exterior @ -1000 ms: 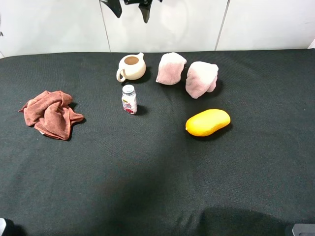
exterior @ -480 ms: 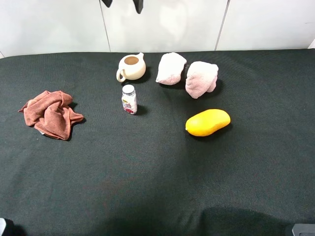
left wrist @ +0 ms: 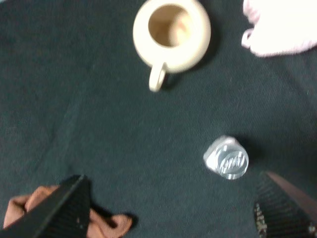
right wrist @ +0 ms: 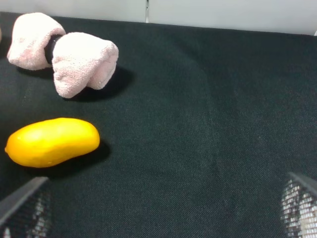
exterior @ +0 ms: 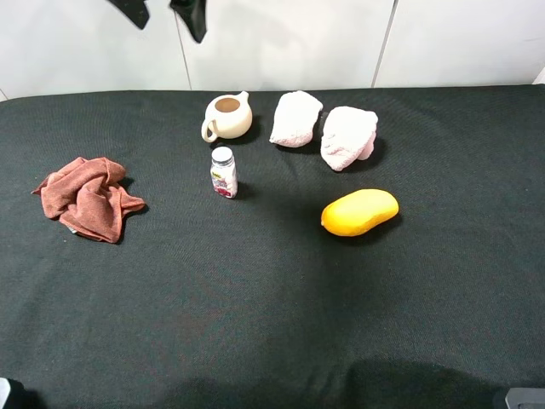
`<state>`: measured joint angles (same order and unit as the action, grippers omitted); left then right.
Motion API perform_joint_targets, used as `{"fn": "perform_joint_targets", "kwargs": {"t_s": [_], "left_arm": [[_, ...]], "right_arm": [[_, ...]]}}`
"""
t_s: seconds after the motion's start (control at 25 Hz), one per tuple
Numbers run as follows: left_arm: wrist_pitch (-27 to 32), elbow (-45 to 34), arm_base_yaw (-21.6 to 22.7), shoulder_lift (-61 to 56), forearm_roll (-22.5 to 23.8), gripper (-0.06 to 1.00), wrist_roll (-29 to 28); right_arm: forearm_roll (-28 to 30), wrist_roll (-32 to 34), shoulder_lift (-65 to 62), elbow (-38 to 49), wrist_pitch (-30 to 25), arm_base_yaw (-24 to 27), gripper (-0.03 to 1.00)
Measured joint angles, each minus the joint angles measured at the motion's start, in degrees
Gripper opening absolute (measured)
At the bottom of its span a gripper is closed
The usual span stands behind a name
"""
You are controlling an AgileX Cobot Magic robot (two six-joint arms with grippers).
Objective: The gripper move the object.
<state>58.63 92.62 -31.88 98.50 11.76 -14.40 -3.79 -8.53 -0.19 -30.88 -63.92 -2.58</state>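
left hand has swung left, high above teapot, spread wide, empty | teapot on counter beside bottle, unmoved | approach pending, grasp not started

The teapot looks smooth glazed ceramic; the table cover is matt woven cloth, the pink towels soft fluffy terry

small round ceramic teapot: cream-white outside, brown inside
crumpled cloth: rust-red
two rolled towels: pale pink
oval fruit-like object: bright yellow-orange
small plastic bottle: white cap, red-and-white label
fabric table cover: dark, near black
gripper jaws at the top edge: black
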Motion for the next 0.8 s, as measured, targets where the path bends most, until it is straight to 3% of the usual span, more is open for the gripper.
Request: {"fn": "perform_joint_targets", "kwargs": {"t_s": [0.44, 0.8], "left_arm": [[-6.2, -25.6, 0.1, -19.8, 0.1, 0.68, -0.6], [-6.7, -44.4, 0.1, -40.6, 0.3, 0.71, -2.9]], "right_arm": [[0.0, 0.0, 0.0, 0.0, 0.0, 0.0, 0.69], [0.0, 0.0, 0.0, 0.0, 0.0, 0.0, 0.69]]}}
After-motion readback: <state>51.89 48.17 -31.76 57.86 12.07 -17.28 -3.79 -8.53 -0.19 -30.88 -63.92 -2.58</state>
